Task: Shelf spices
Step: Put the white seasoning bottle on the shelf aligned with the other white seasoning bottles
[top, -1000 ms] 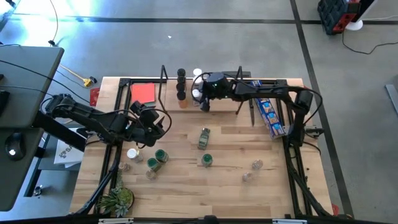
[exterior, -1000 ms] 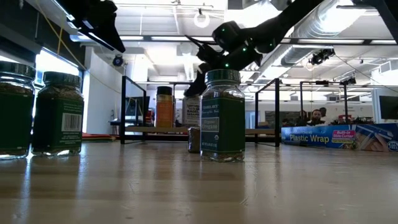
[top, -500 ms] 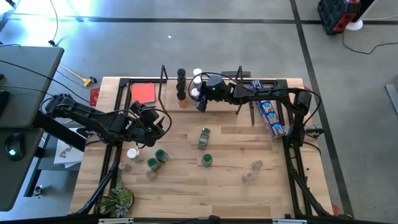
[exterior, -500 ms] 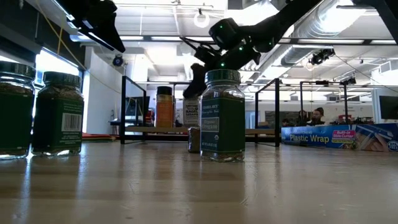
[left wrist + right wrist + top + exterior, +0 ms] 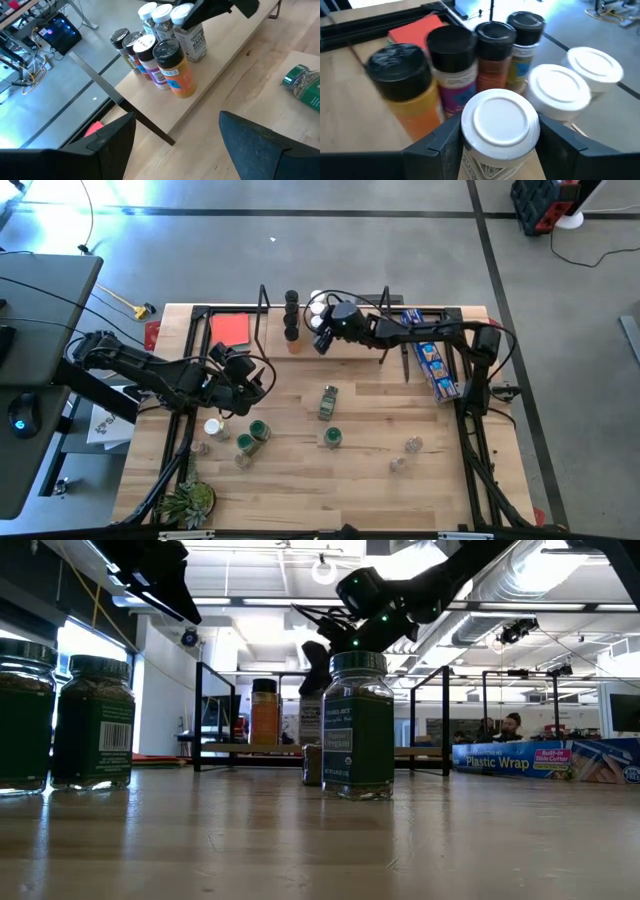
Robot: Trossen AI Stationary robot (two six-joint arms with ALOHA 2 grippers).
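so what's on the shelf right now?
Shelf holds seven jars: four black-lidded, three white-lidded. Right gripper grips one white-lidded jar. The gripper hides the shelf beyond them.

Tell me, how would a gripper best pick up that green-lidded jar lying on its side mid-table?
Judging from above, across the middle of the lying jar, coming straight down with fingers either side of its round body. The lid end points toward the shelf, and neighbouring jars stand clear, so there's likely room.

"Plastic Wrap" on the long blue packet [image 5: 545, 760].
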